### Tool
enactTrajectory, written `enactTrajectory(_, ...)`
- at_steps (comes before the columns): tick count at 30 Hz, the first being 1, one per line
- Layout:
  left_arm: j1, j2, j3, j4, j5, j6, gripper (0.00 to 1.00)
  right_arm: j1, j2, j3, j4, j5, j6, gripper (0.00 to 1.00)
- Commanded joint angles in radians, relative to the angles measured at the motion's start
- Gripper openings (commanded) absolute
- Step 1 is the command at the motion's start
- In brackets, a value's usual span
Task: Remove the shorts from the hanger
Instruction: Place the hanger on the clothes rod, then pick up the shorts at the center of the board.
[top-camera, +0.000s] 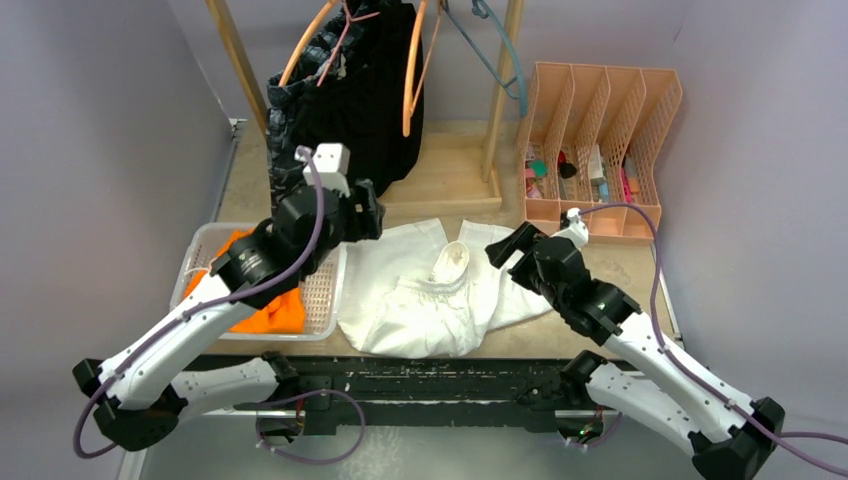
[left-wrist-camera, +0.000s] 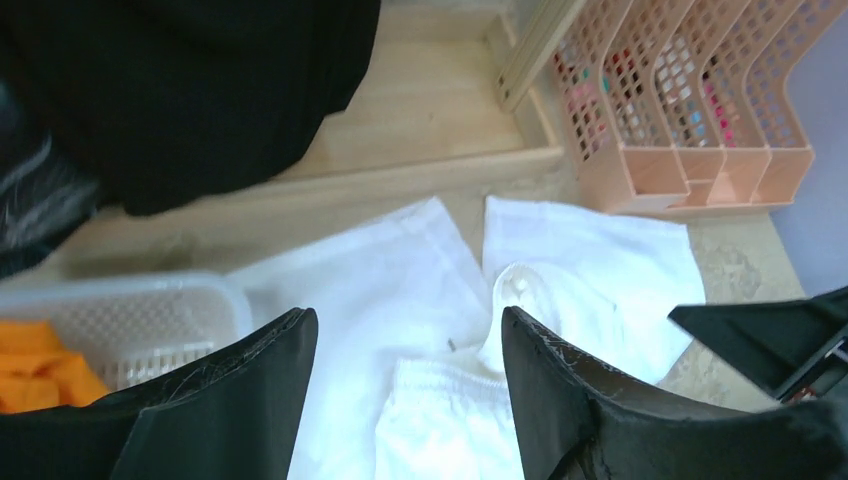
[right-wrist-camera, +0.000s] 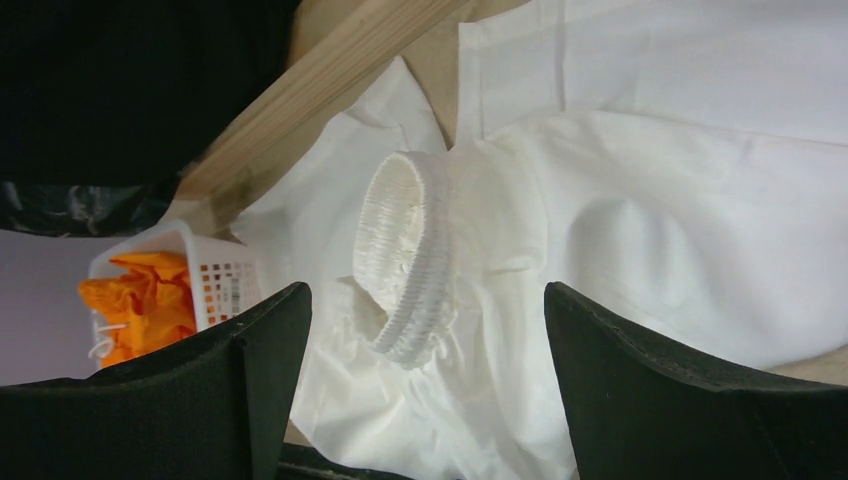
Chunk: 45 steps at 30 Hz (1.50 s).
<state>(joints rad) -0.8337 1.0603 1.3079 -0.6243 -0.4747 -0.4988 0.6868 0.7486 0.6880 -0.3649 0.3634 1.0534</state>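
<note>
White shorts lie crumpled on the counter between the two arms, waistband turned up. Orange shorts sit in the basket at the left, just beside them. Black shorts and camo shorts hang from the rack at the far side. The left claw hovers over the white pair's far left corner, fingers apart and empty. The right claw is spread wide above the waistband, also holding nothing. An organizer stands far right.

The white shorts are matt cloth (ribbed waistband); the basket, perforated plastic.
</note>
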Motion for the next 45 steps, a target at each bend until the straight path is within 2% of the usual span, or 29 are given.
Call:
enactTrajectory(1,-0.001,-0.115,-0.154,-0.007,-0.014,-0.145,0.67,0.000,0.037,0.031,-0.014,0.066,-0.049,0.87)
enactTrajectory(5,-0.001,-0.136,-0.268,-0.014,0.036,-0.223,0.68,0.001,0.105,0.014,0.021,0.035,-0.058,0.88)
enactTrajectory(9,-0.001,-0.056,-0.350,0.024,0.130,-0.275,0.70,0.000,0.201,0.031,0.007,0.012,-0.064,0.90)
enactTrajectory(12,-0.003,0.026,-0.410,0.138,0.232,-0.321,0.71,0.000,0.276,0.061,-0.033,0.000,-0.075,0.99)
enactTrajectory(15,-0.029,0.107,-0.443,0.266,0.305,-0.363,0.74,0.000,0.328,0.072,-0.038,-0.028,-0.102,0.99)
enactTrajectory(20,-0.123,0.211,-0.415,0.408,0.299,-0.412,0.76,-0.002,0.301,0.056,-0.138,0.083,0.018,0.99)
enactTrajectory(28,-0.280,0.436,-0.253,0.341,0.116,-0.456,0.79,-0.103,0.092,-0.011,-0.127,0.092,0.008,1.00)
enactTrajectory(33,-0.330,0.579,-0.169,0.266,-0.001,-0.501,0.80,-0.149,0.059,-0.037,-0.138,0.057,0.036,1.00)
enactTrajectory(38,-0.334,0.689,-0.154,0.204,-0.147,-0.513,0.82,-0.152,0.000,-0.029,-0.304,0.154,0.211,1.00)
enactTrajectory(45,-0.373,0.855,-0.138,0.173,-0.123,-0.471,0.84,-0.152,-0.200,-0.066,-0.316,0.213,0.225,0.99)
